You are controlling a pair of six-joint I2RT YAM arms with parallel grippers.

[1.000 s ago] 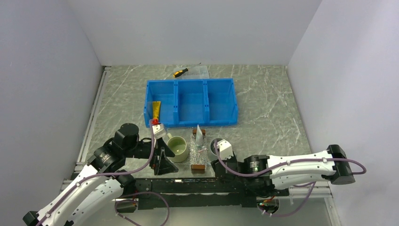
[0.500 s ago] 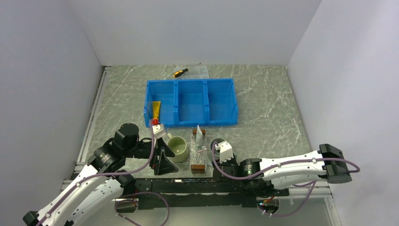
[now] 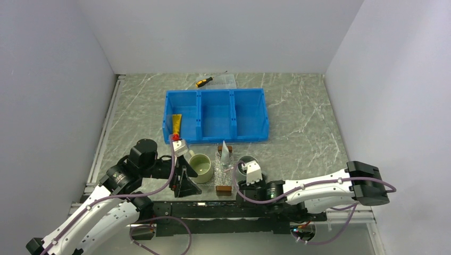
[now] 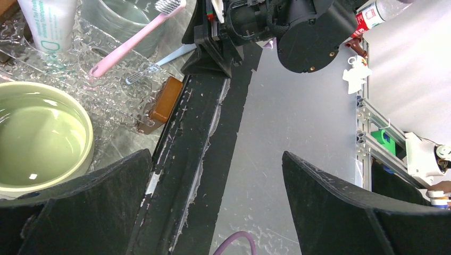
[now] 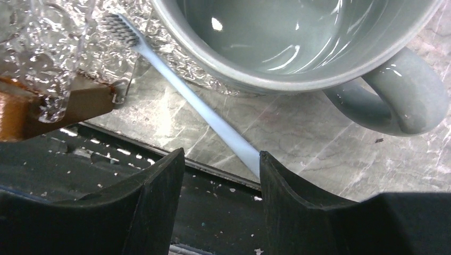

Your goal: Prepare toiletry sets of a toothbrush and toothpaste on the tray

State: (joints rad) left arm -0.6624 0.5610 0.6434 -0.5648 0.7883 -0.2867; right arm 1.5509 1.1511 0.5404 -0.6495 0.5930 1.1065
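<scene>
Tray (image 3: 224, 174) sits on the counter (image 3: 298, 133) near the front edge, between green mug (image 3: 202, 167) and grey mug (image 3: 246, 162), with a brown handle (image 4: 162, 102) at each short end. Toothpaste (image 4: 48, 24) is in the tray's far end and looks propped up in the top view. Pink toothbrush (image 4: 133, 40) has its handle end on the tray and its bristle head up by the grey mug's rim. Pale blue toothbrush (image 5: 181, 87) has its bristles over the tray's near edge, and its handle runs out over the counter past the grey mug. Right tool (image 5: 220, 156) is low at the front edge, fingers apart, and the blue brush's handle end meets the inner edge of one finger (image 5: 290, 202). Left tool (image 4: 215, 156) is beside the green mug, fingers wide apart, holding nothing. Further back is the blue bin (image 3: 215, 114) with a yellow tube (image 3: 176, 125) in its left compartment. A screwdriver (image 3: 203, 82) lies behind the bin.
</scene>
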